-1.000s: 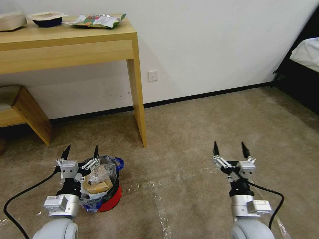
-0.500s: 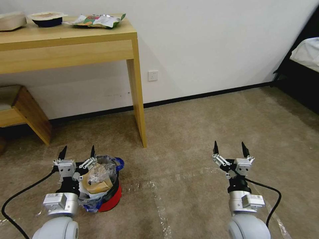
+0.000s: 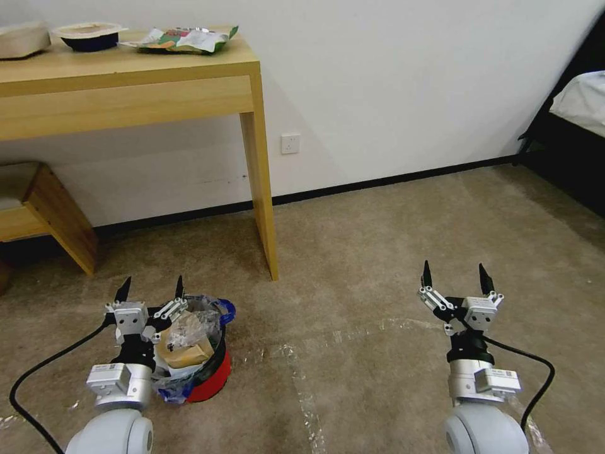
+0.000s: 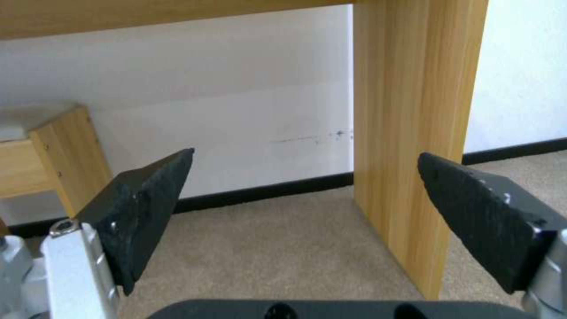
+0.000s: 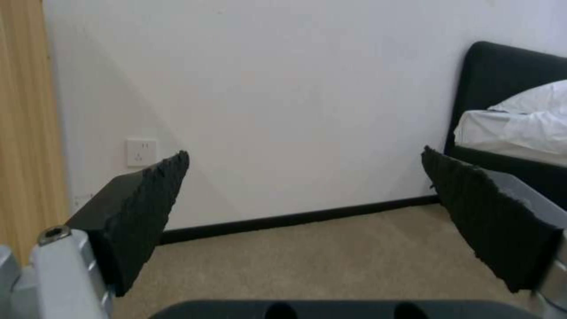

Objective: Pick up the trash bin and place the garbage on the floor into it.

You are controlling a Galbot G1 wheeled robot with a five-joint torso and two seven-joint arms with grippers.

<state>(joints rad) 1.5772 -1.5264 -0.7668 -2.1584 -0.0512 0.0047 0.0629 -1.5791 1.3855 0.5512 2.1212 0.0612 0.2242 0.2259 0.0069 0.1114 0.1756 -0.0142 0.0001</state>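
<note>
At the far left a wooden table [image 3: 126,69] is seen against the wall. The left gripper [image 3: 151,289] is held just left of the trash bin [image 3: 211,372], its fingers [image 4: 145,208] spread apart and clamped on nothing. The red bin stands on the carpet [image 3: 378,252], near the table leg, and is filled with garbage [image 3: 186,343]. Well to the right, the right gripper [image 3: 455,277] is held over bare carpet, fingers apart. A bed [image 3: 580,107] is seen at the far right.
</note>
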